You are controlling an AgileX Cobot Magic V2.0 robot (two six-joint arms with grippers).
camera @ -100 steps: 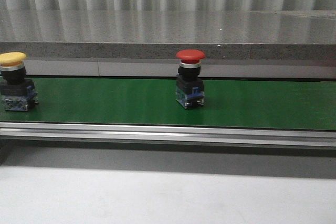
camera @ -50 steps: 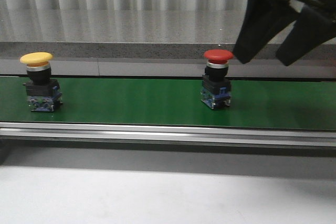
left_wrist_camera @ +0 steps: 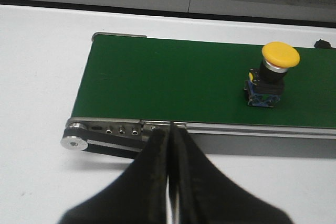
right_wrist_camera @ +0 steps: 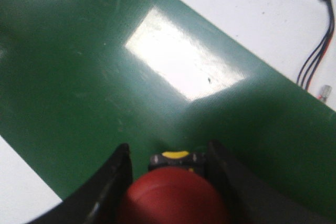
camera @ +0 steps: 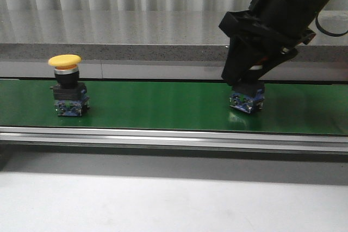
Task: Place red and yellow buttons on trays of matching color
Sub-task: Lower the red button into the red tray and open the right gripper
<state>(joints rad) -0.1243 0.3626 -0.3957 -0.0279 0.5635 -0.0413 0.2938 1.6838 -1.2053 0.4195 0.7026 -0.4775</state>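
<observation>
The red button [right_wrist_camera: 173,198] stands on the green belt [camera: 157,107]. My right gripper [camera: 247,80] has come down over it, and only its blue-black base [camera: 247,100] shows in the front view. In the right wrist view the gripper [right_wrist_camera: 168,161] has just closed on the red button, with a finger against each side of it. The yellow button [camera: 65,61] stands upright farther left on the belt. The left wrist view also has this yellow button [left_wrist_camera: 280,56], well beyond my left gripper [left_wrist_camera: 170,127], which is shut and empty. No trays are in view.
The belt's metal rail [camera: 163,137] runs along the front, and its roller end [left_wrist_camera: 73,140] lies near my left gripper. A grey ledge [camera: 136,31] runs behind the belt. Cables [right_wrist_camera: 315,51] lie on the white table [camera: 163,199] past the belt.
Both buttons have travelled to the right along the belt. My right gripper has come down from the upper right and has just closed on the red button.
</observation>
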